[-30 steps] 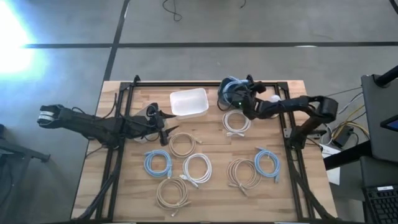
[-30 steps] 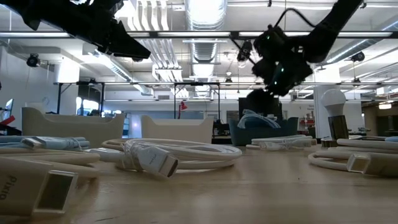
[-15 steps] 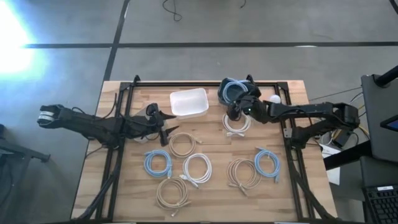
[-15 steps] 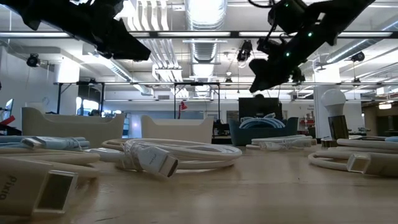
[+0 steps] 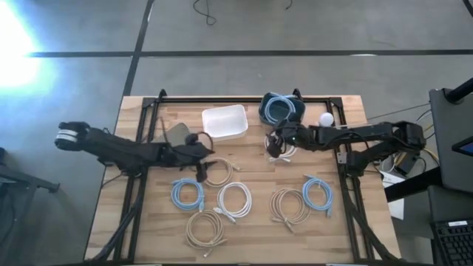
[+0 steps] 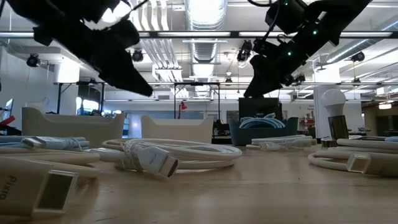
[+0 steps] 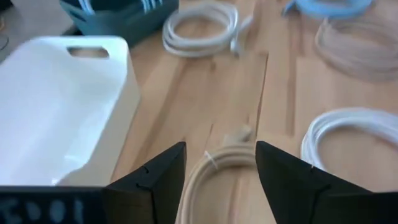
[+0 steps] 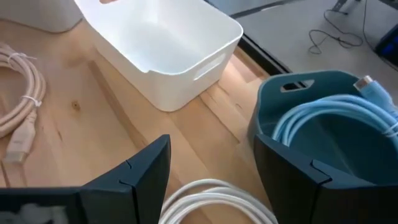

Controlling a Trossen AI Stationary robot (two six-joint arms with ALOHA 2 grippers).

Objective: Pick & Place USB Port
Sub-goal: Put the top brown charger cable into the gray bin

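- Near the front edge of the tabletop [image 5: 347, 236] lie coiled cables: a beige coil [image 5: 204, 230] toward the front middle, a blue coil [image 5: 188, 193] and a white coil [image 5: 234, 199] just behind it, and a beige coil beside a blue one toward the right edge.
- The left gripper [image 5: 202, 158] hangs mid-table, fingers spread and released, empty, above the beige USB cable [image 7: 217, 163] coiled just ahead of it.
- The right gripper [image 5: 275, 140] hovers over the white cable coil [image 5: 281, 147] right of centre; its fingers are spread apart and hold nothing.
- Toward the back edge, the white bin [image 5: 225, 122] sits empty.
- Beside it at the back, the teal bin [image 5: 281, 108] holds a light-blue cable [image 8: 336, 124].
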